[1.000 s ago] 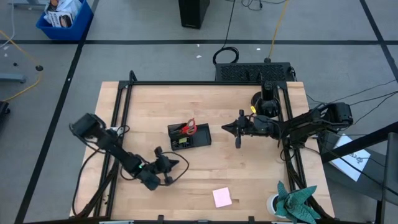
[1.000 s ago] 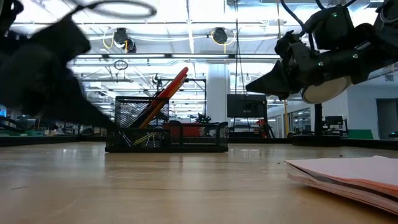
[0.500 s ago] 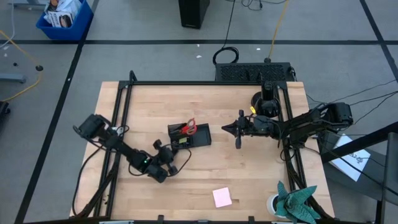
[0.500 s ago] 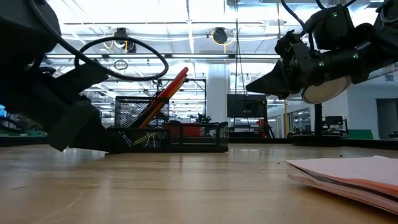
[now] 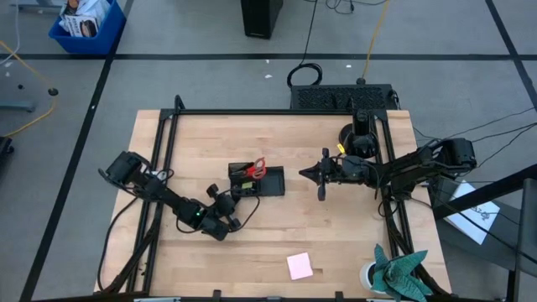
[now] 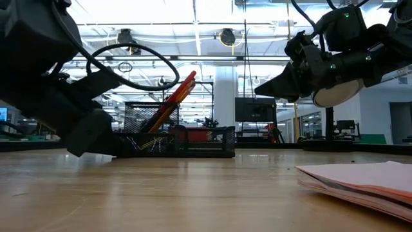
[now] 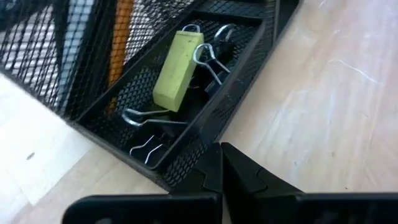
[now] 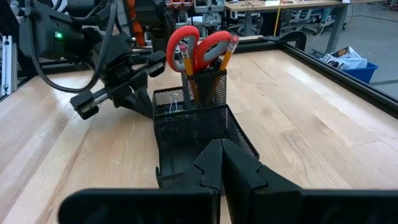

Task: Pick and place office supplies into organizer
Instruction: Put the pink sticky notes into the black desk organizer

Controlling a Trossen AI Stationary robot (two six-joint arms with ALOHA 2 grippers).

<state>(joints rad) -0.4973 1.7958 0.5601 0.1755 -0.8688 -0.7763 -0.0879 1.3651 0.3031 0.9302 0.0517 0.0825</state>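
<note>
Since the earlier frames my left gripper (image 5: 228, 210) has swung in from lower left of centre in the high view, and now sits just beside the organizer (image 5: 257, 181), on its lower-left corner, fingers pressed together and holding nothing. Its wrist view looks into the front tray: yellow-green bit (image 7: 178, 70) and binder clips (image 7: 210, 53) lie there. Behind them, red-handled scissors (image 8: 199, 43) and orange pencils (image 8: 227, 53) stand in the cup. I read this as a nudge or check, not a pick. Right gripper (image 5: 317, 174) hangs closed, right of the organizer. The pink sticky-note pad (image 5: 299, 266) lies at bottom centre, well apart, unplaced.
</note>
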